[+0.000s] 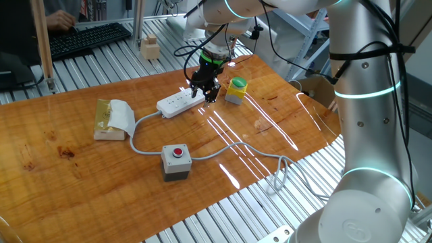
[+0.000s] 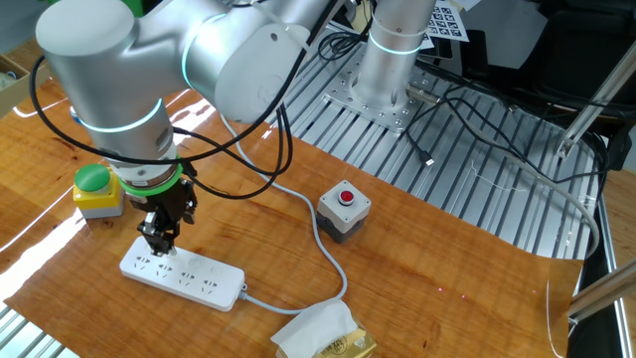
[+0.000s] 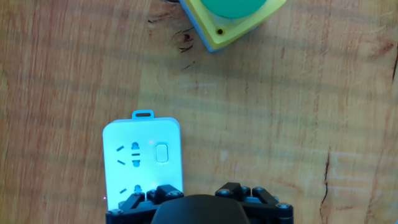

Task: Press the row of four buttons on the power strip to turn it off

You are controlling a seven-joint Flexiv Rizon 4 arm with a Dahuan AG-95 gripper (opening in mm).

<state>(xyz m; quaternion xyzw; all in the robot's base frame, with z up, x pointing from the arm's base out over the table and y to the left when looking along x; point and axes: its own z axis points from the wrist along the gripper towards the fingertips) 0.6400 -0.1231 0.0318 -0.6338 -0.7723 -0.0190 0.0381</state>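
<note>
Wooden counter holds the power strip: light, hard, slidey plastic. Push its small buttons straight down. I cannot tell whether the hand is open; it holds nothing.

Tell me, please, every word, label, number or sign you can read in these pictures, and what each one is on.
No text can be read.
Sheet of black square markers behind the arm's base: patterns only, no letters or numbers legible.
Yellow packet under the tissue: print too blurred.
Power strip: socket slots and one button visible, no lettering.
</note>
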